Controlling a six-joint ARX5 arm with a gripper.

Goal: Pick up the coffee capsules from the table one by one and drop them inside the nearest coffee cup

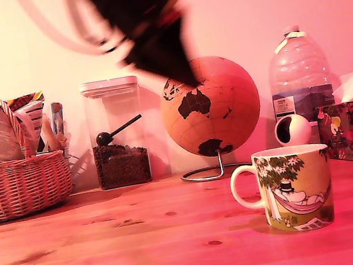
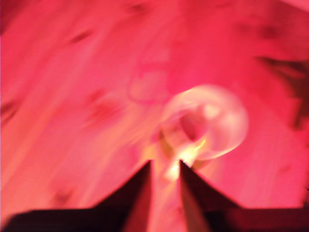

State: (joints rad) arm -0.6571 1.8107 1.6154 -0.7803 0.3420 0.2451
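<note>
One cream ceramic mug with leaf and hammock print [image 1: 295, 187] stood near the front right corner of the knotty pine table [image 1: 127, 248] in the exterior view. No capsule was discernible. Blurred dark gripper [image 1: 146, 23] hung high above the table's back edge; fingertips [image 2: 145, 181] sat close together, grip state undeterminable.

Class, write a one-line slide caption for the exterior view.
Blurred claw high above a pine table, left of a cartoon-printed mug; no capsule visible.
</note>
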